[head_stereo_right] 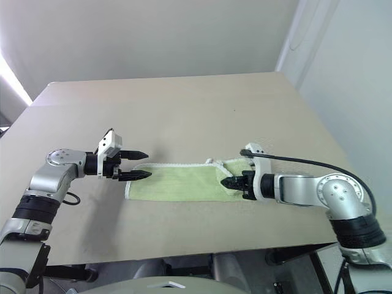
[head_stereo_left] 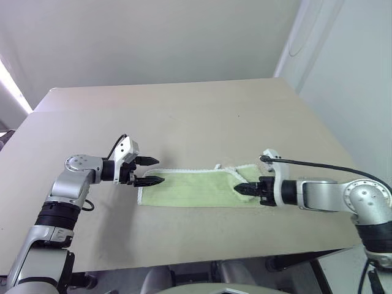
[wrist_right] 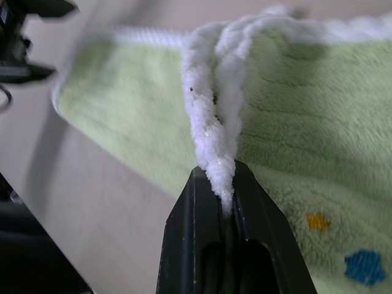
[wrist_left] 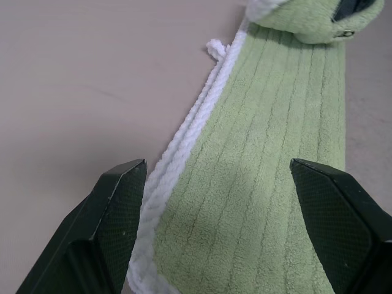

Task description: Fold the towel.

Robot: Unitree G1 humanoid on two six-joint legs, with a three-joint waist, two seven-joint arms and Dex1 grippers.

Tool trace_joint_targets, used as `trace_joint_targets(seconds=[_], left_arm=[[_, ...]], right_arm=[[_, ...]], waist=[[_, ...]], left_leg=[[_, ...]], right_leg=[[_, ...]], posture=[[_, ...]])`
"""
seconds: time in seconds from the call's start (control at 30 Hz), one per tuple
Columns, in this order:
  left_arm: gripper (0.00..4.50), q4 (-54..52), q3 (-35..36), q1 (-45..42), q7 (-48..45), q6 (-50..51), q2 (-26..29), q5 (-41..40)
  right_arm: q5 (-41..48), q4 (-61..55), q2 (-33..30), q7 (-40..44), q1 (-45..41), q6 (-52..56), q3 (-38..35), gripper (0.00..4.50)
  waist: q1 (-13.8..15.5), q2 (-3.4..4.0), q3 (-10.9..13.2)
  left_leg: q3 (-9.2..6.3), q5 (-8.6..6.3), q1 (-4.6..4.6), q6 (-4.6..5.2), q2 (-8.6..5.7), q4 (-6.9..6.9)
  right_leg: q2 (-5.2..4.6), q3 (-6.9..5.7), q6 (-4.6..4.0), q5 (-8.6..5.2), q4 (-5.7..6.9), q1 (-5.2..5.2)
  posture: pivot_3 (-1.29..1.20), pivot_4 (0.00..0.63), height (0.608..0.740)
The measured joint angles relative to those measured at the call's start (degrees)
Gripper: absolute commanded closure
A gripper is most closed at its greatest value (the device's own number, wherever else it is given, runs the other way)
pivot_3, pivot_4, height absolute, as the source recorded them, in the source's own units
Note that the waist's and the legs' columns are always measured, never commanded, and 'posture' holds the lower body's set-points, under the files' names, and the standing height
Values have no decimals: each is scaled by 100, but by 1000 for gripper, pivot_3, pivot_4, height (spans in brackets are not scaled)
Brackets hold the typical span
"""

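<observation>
The towel (head_stereo_left: 190, 187), lime-green terry with white stitched edges, lies as a long narrow strip across the near part of the table. My left gripper (head_stereo_left: 160, 171) is open at the strip's left end, and its fingers (wrist_left: 116, 202) straddle the white edge over the cloth (wrist_left: 263, 184). My right gripper (head_stereo_left: 237, 190) is shut on the towel's right end. The doubled white edge (wrist_right: 214, 110) is pinched between its jaws (wrist_right: 225, 184), and that end is lifted and curled back over the strip. Small coloured marks (wrist_right: 361, 266) show on the cloth.
The beige table (head_stereo_left: 184, 116) stretches well beyond the towel towards the far edge. Its near edge runs just below both arms. A white wall stands to the right of the table. A black cable (head_stereo_left: 318, 165) runs along my right forearm.
</observation>
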Motion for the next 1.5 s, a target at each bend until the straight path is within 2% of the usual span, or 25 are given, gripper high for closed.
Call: trace_joint_targets(seconds=[0.2, 0.47, 0.6, 0.8, 0.93, 1.07, 1.13, 1.23, 1.37, 1.5], left_arm=[[526, -1, 0, 14, 10, 8, 3, 0], [526, -1, 0, 24, 21, 9, 4, 1], [526, -1, 1, 72, 22, 16, 8, 0], [526, 6, 50, 60, 36, 165, 10, -20], [526, 5, 198, -25, 65, 601, 73, -147], [526, 15, 367, -96, 172, 1178, 252, -253], [526, 95, 398, -108, 275, 1350, 355, -247], [526, 155, 428, -115, 424, 1675, 433, -249], [526, 32, 416, 50, 432, 2146, 725, -249], [526, -200, 408, 270, 402, 2596, 923, -274]], right_arm=[[-48, 83, 381, -177, -243, 63, 273, 4477], [-654, -152, 646, 79, -286, 191, 474, 4477], [-997, -262, 793, 256, -200, 196, 508, 3513], [-1178, -306, 1052, 334, -200, 206, 486, 1386], [-806, -329, 1104, 556, -216, 118, 130, 1386], [-514, -504, 793, 1019, -302, -73, -459, 1386], [-913, -609, 665, 1334, -306, -318, -678, 1386], [-2198, -653, 439, 1929, -241, -915, -607, 1386], [-4414, -816, 240, 3092, 329, -2287, 311, 1386], [-5600, -811, 316, 3915, 720, -3112, 965, 1386]], waist=[[0, 0, 0], [-2, 0, 0], [0, 0, -1], [-2, 1, -1], [-5, 0, -1], [-3, 1, -1], [-5, 1, -1], [-2, 0, -1], [-19, 0, -1], [-4, 1, 0]], left_leg=[[0, 0, 0, 0, 0, 0], [-1, 0, 1, 0, 0, 0], [-1, 0, 3, 0, 0, 0], [-2, 0, 3, 0, 0, 1], [-2, 0, 4, 0, 0, 3], [-3, 0, 6, 0, -1, 3], [-3, 0, 6, 0, -1, 2], [-3, 0, 9, 0, -1, 3], [-3, 0, 8, 0, 0, 1], [-4, 0, 7, 0, -2, 5]], right_leg=[[-2, 0, 0, 0, -3, 0], [-2, 0, 1, 0, -2, -1], [-2, -1, 2, 1, -2, -1], [-2, -1, 2, 1, -1, -1], [-2, -2, 4, 2, -2, -2], [-2, -3, 9, 4, -3, -3], [-2, -4, 8, 3, -3, -2], [-2, -4, 6, 2, -3, -3], [-1, -5, 10, 4, -3, -14], [-4, -5, 9, 3, -3, -19]], posture=[[0, 0, 712], [0, 0, 712], [0, 0, 712], [0, 0, 712], [0, 0, 712], [0, 0, 712], [0, 0, 712], [0, 0, 712], [0, 0, 712], [0, 0, 712]])
